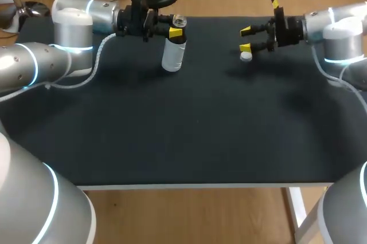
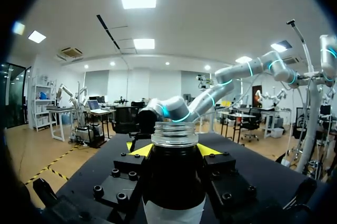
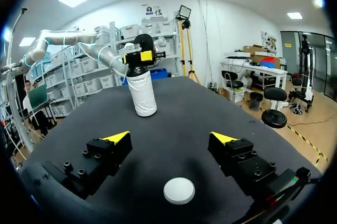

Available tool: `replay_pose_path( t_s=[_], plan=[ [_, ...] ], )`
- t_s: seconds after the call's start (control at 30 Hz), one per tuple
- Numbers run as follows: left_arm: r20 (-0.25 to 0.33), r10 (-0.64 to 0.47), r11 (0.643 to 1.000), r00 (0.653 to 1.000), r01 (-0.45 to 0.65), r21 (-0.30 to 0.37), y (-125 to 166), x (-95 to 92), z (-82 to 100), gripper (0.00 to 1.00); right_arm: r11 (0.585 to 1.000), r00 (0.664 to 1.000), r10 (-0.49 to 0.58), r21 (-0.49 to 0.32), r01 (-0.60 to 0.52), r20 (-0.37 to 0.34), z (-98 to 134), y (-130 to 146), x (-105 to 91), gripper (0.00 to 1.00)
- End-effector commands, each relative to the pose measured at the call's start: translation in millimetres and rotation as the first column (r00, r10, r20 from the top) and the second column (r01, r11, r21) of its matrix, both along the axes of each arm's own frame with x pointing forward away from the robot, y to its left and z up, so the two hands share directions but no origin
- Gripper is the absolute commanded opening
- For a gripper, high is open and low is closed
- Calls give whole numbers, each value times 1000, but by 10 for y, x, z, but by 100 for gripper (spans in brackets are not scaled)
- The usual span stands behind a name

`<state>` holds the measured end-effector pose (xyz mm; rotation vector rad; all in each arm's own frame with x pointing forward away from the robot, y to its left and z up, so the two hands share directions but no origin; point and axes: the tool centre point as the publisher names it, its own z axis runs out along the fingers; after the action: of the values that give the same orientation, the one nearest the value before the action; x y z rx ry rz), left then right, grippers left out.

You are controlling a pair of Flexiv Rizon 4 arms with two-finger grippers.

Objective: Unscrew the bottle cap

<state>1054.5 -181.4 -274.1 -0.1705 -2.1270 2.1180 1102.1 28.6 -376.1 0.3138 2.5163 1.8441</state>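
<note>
**Cap off, bottle clamped by the left arm**

The black table (image 1: 189, 135) fills the head view, and both arms work along its far edge. The left arm (image 1: 40, 63) comes in from the left side and the right arm (image 1: 338, 32) from the right.

The bottle (image 1: 173, 55) stands on the far left part of the table, roughly upright, with a dark upper body and a white label. Its clear threaded neck is bare and open at the top. The left gripper (image 1: 172, 28) is closed on the bottle's upper part. In the left wrist view its yellow tips press against the bottle (image 2: 174, 176) from both sides.

The right gripper (image 1: 245, 38) hovers well apart from the bottle, over the far right part of the table. Its fingers are spread wide and hold nothing.

The small white cap (image 1: 246, 56) lies flat on the table just beneath it. In the right wrist view the cap (image 3: 178, 190) sits between the open fingers and touches neither.
</note>
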Motion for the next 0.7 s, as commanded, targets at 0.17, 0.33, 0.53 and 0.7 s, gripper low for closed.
replay_pose_path(
  t_s=[0.17,0.33,0.53,0.7],
  plan=[
    [0,-1,1000,1000,1,0,-1,4,4,100,985,984,-168,-28,170,55,33,1,-72,100],
    [0,-1,1000,1000,1,0,-1,4,4,100,985,984,-168,-28,170,55,33,1,-72,100],
    [13,-6,1000,1000,6,0,-7,-32,43,100,985,984,-168,-28,170,55,33,1,-72,100],
    [24,5,1000,1000,-5,19,45,-105,78,100,985,984,-168,-28,170,55,33,1,-72,100]
  ],
)
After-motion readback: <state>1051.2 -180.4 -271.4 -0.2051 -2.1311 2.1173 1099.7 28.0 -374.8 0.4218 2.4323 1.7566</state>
